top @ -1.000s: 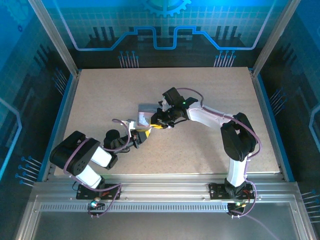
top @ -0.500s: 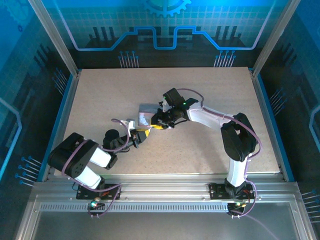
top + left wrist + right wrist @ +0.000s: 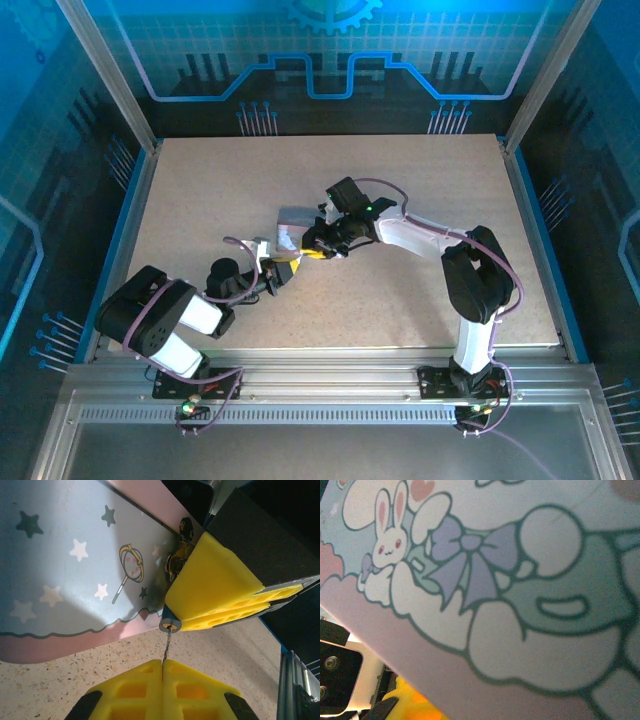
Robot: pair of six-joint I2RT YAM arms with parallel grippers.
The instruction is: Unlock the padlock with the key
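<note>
- Left wrist view, step in hand: key insertion. The key (image 3: 166, 645) stands with its tip at or just inside the keyhole on the padlock's (image 3: 169, 624) underside; how deep it sits cannot be told.
- Left gripper (image 3: 162, 667): yellow fingers closed flat on the key's near end, blade pointing up out of the seam between them.
- Right gripper (image 3: 182, 614): yellow fingers clamped on the padlock, of which just the bottom end pokes out toward the key.
- Padlock, appearance: tiny, silvery-blue, rounded base with a small round keyhole; shackle hidden behind the fingers.
- Key, appearance: thin dark sliver, very slender, likely easy to bend or skew.
- Location: top external view places both grippers, left (image 3: 277, 273) and right (image 3: 316, 249), meeting mid-counter, just beside the tin (image 3: 290, 225). The padlock is held off the counter (image 3: 75, 670), in front of the tin's star-printed face.
- Next move, as judged: push the key straight along its own axis until seated, then twist the left wrist while the right gripper holds the body steady.
- Risk: any sideways offset may jam or bow the blade.
</note>
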